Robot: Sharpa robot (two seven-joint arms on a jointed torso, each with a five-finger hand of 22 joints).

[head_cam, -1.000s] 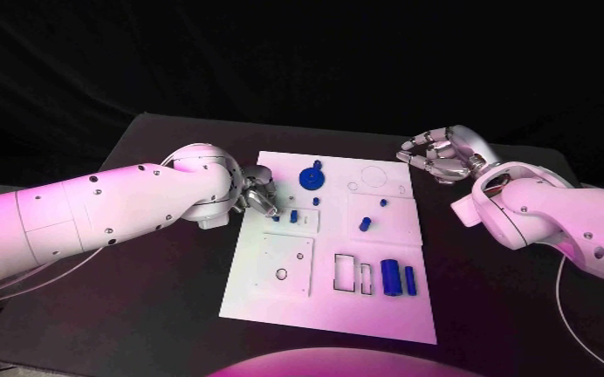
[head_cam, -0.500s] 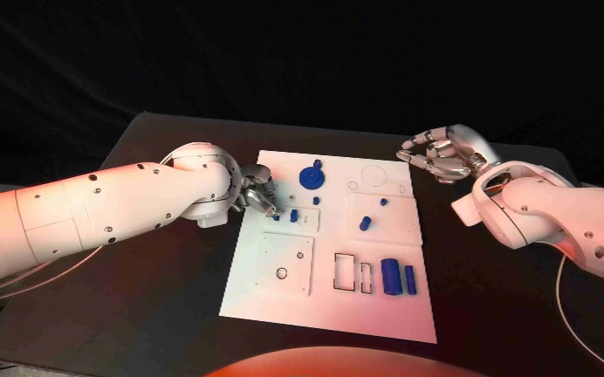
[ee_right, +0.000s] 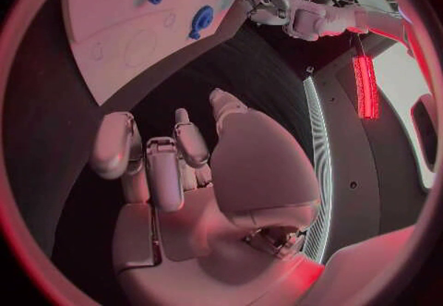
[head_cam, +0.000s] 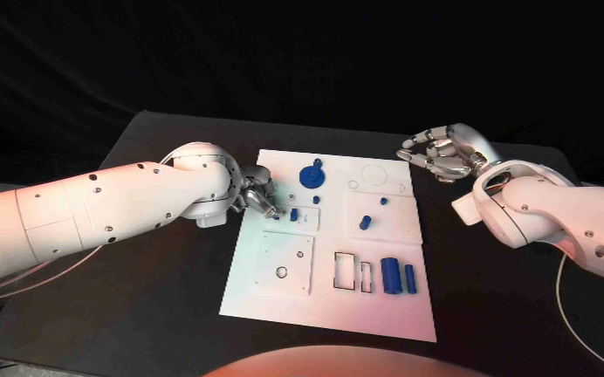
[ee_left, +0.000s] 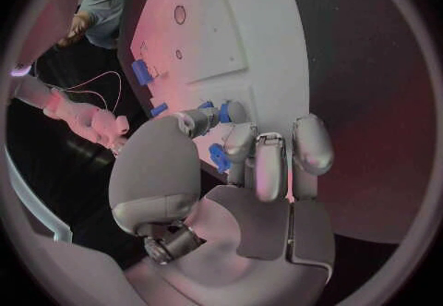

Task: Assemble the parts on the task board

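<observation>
Nothing has visibly shifted: my left robot hand stays at the task board's left edge, fingertips closed around a small blue part, light, rigid, best pinched by its sides. My right robot hand hovers curled, empty. Fingers hide the seating.

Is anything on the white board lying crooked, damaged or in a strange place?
Nothing stands out. The task board lies flat on the table, the blue parts rest on it, and the left hand works at its edge.
</observation>
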